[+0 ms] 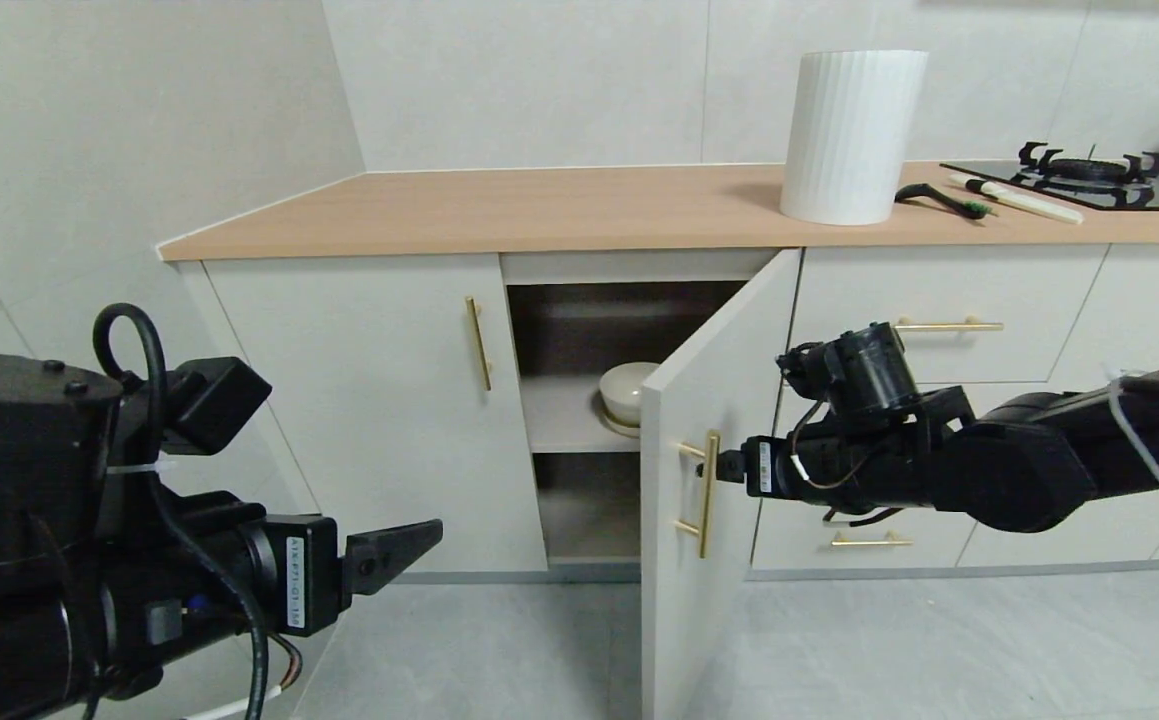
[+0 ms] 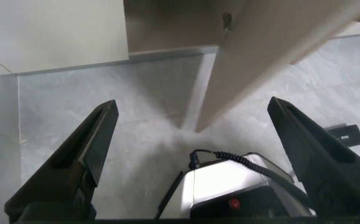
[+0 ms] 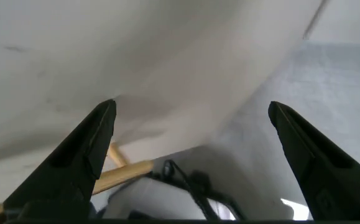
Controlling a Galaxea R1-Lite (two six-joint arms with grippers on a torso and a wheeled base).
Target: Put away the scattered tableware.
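Observation:
A cream bowl [image 1: 627, 390] rests on the middle shelf inside the open cabinet [image 1: 579, 400]. The cabinet's door [image 1: 714, 380] stands swung out toward me, with a gold bar handle [image 1: 707, 492]. My right gripper [image 1: 731, 466] is right at that handle, open; in the right wrist view the gripper [image 3: 192, 107] faces the door panel [image 3: 136, 56], with the handle [image 3: 127, 173] beside one finger. My left gripper [image 1: 409, 548] hangs low at the left above the floor, open and holding nothing. In the left wrist view the gripper [image 2: 192, 106] looks down at the door's bottom edge [image 2: 273, 56].
On the wooden countertop [image 1: 539, 210] stand a tall white ribbed container [image 1: 851, 135], a dark-handled utensil [image 1: 939, 200] and a white knife [image 1: 1014, 198], next to a gas hob [image 1: 1089, 175]. A closed door [image 1: 369, 400] and drawers [image 1: 949, 320] flank the opening. Grey floor lies below.

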